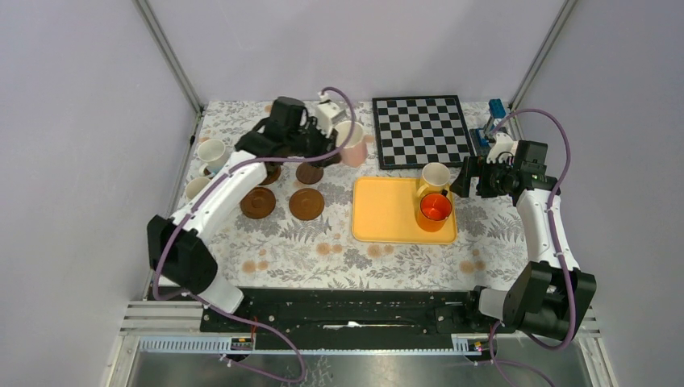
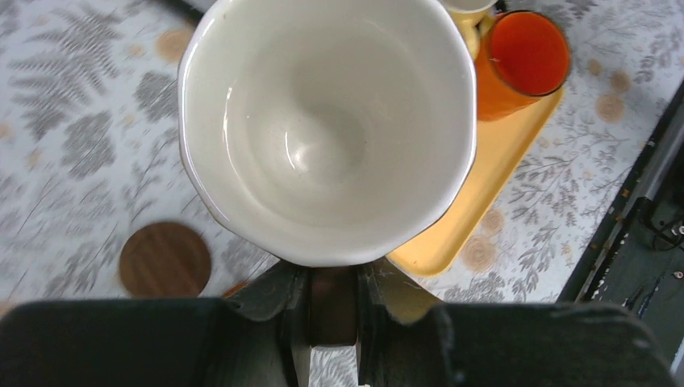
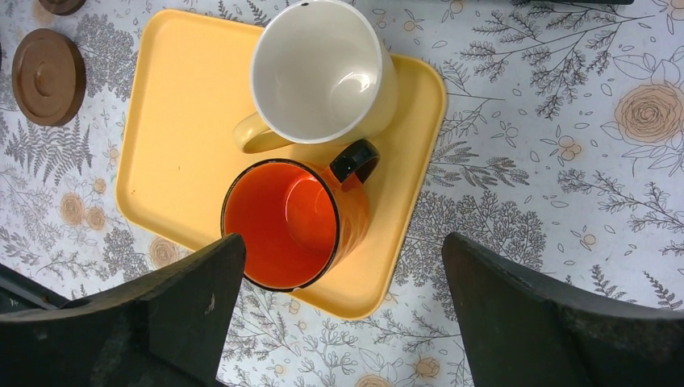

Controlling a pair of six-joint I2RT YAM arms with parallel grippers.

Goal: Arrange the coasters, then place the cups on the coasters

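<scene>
Currently the left gripper (image 2: 332, 280) is pinched nearly closed on the pink cup (image 1: 353, 142), held over the far side of the table (image 1: 266, 250), between the coasters (image 1: 306, 202) and the chessboard (image 1: 421, 131). It is lifted, not resting

- Right gripper (image 3: 339, 242): jaws at full spread, nothing held, hovering over the yellow tray (image 3: 173, 121) just beside the orange cup (image 3: 281, 222)
- Handling, my read: glazed ceramic, rigid, brittle, likely slick, with some weight. A thin pinch could let it swing, so set it down gently and level on a coaster. For the tray cups I'd take the wall or the handle
- Top view alone shows the held cup's pink outside, four coasters, and two pale cups (image 1: 211, 151) at the left edge
- Left wrist shows only its pale inside; a brown strip sits between the fingers, handle or wall unclear
- Right wrist shows the orange cup's dark handle turned toward the cream-yellow cup (image 3: 323, 72), just beside it
</scene>
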